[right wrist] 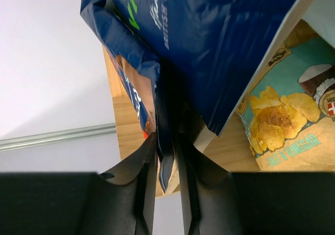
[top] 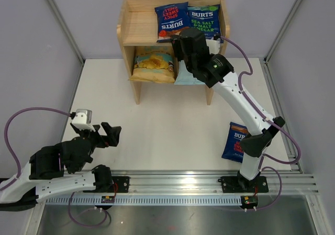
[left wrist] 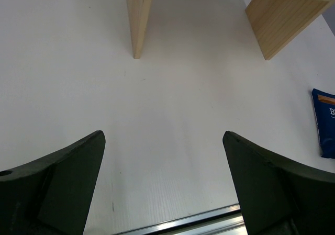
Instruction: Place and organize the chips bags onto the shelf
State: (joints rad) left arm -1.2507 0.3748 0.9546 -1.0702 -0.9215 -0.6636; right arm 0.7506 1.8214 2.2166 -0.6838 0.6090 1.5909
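1. Nearest us, the left end effector (top: 114, 135) hovers over the near-left tabletop (top: 167, 114), released, its fingers spread wide and holding nothing.
2. On the near right, one dark blue BURTS bag (top: 235, 141) lies flat on the tabletop beside the right arm.
3. We see the right end effector (right wrist: 166, 137) at the front of the shelf (top: 137, 28), clenched on a dark blue bag edge (right wrist: 166, 164). We cannot tell which upper bag it belongs to.
4. Two bags share the upper tier, with the sweet chilli bag (top: 170, 18) on the left and the sea salt bag (top: 205, 16) on the right.
5. On the lower tier the yellow-and-teal bag (top: 153, 62) lies at the left and the pale blue bag (top: 184, 79), partly hidden, at the right.
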